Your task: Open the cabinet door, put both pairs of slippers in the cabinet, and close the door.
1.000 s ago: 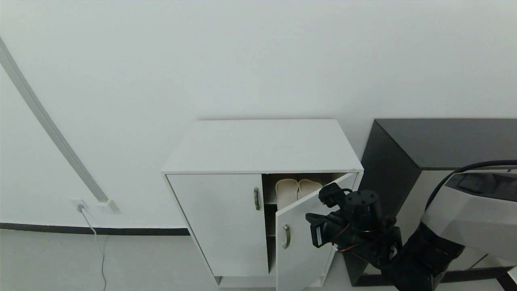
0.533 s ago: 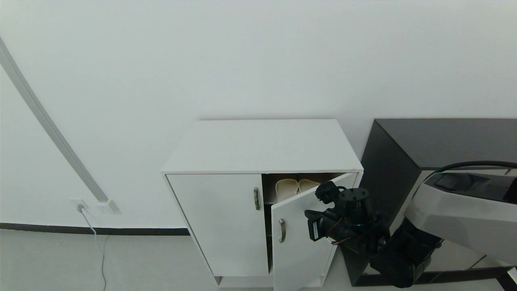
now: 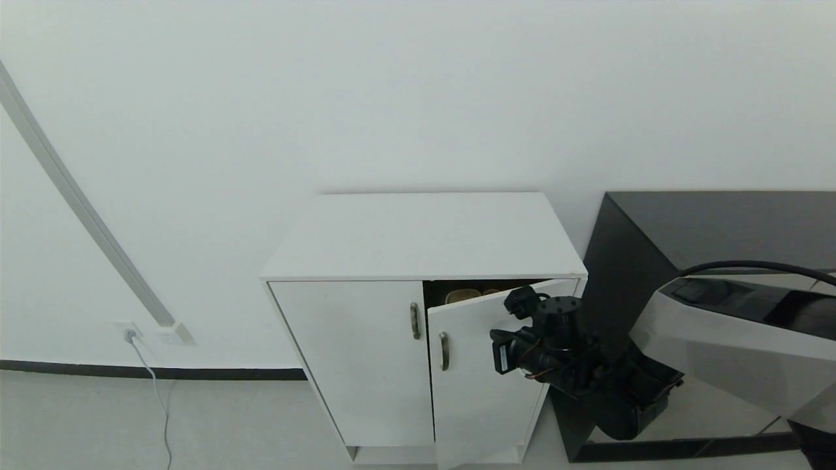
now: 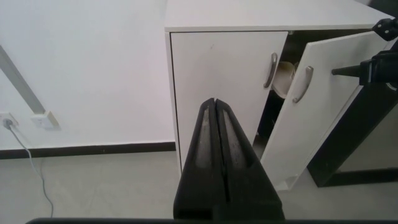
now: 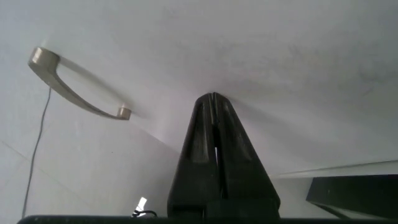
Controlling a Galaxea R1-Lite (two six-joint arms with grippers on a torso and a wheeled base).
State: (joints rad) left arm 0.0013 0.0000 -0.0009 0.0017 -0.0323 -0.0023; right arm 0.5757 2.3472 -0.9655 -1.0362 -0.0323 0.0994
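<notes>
I observed the right gripper (image 5: 213, 102) with jaws clenched on nothing, its tip against the right door (image 3: 480, 385) near the handle (image 3: 444, 350). The door stood slightly ajar. Slippers (image 3: 462, 296) lay inside the cabinet (image 3: 424, 235), on its upper shelf. The left gripper (image 4: 214, 106) hung facing the cabinet, jaws clenched and empty.

No legible text, number, brand or sign is present in my views. The cabinet (image 3: 424, 235) and its door (image 3: 480, 391) carry plain white faces. The white tag (image 3: 504, 358) at my right wrist is too small to read.
</notes>
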